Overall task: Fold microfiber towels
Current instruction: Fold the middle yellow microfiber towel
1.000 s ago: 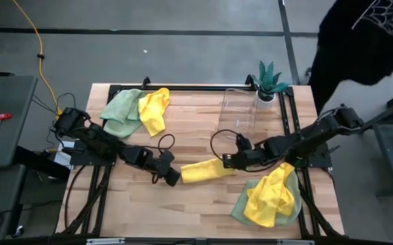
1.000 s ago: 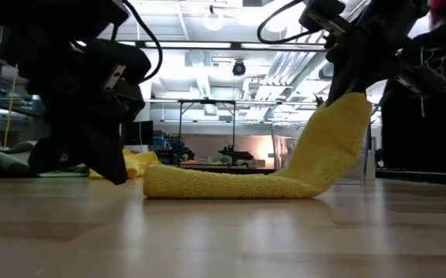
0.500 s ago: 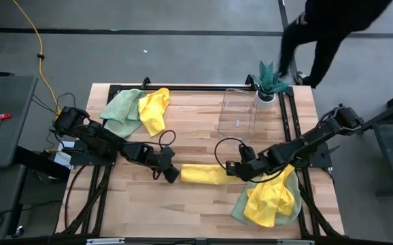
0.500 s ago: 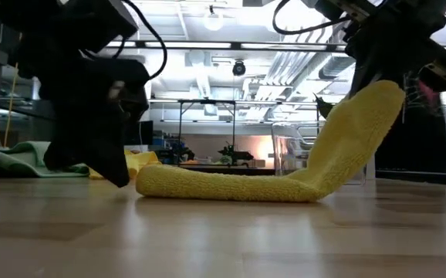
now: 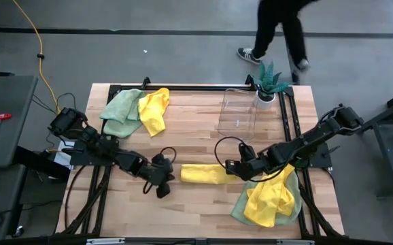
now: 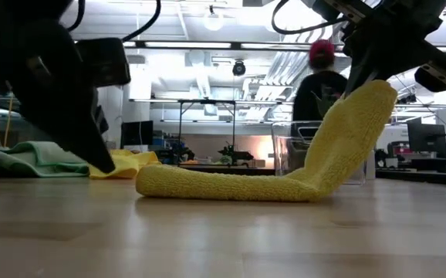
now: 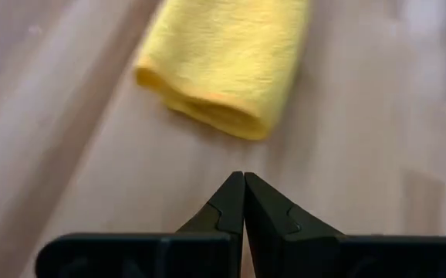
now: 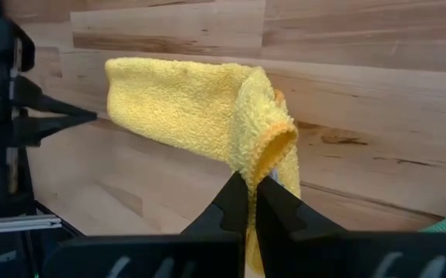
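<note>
A folded yellow towel (image 5: 203,173) lies on the table's middle as a long roll; it also shows in the low view (image 6: 223,185). My right gripper (image 5: 232,169) is shut on its right end and holds that end up (image 6: 358,108). My left gripper (image 5: 166,180) is shut and empty, a short way off the towel's left end (image 7: 207,108), low over the table. My right gripper pinches the towel's right end (image 8: 269,158) between its two fingers, on a folded edge of several layers. The fingers come from the table's right, slanting down. That end is lifted and bent upward; the rest of the towel (image 6: 215,185) lies flat on the table.
A heap of green and yellow towels (image 5: 135,109) lies at the far left, and a yellow towel on a green one (image 5: 271,197) at the near right. A clear plastic container (image 5: 237,112) and a potted plant (image 5: 270,82) stand at the far edge. A person (image 5: 281,27) walks beyond the table.
My left gripper has drawn back from the towel's left end toward the near left. My right gripper has carried the towel's right end a little toward the table's near edge; the towel now lies straighter across the table.
</note>
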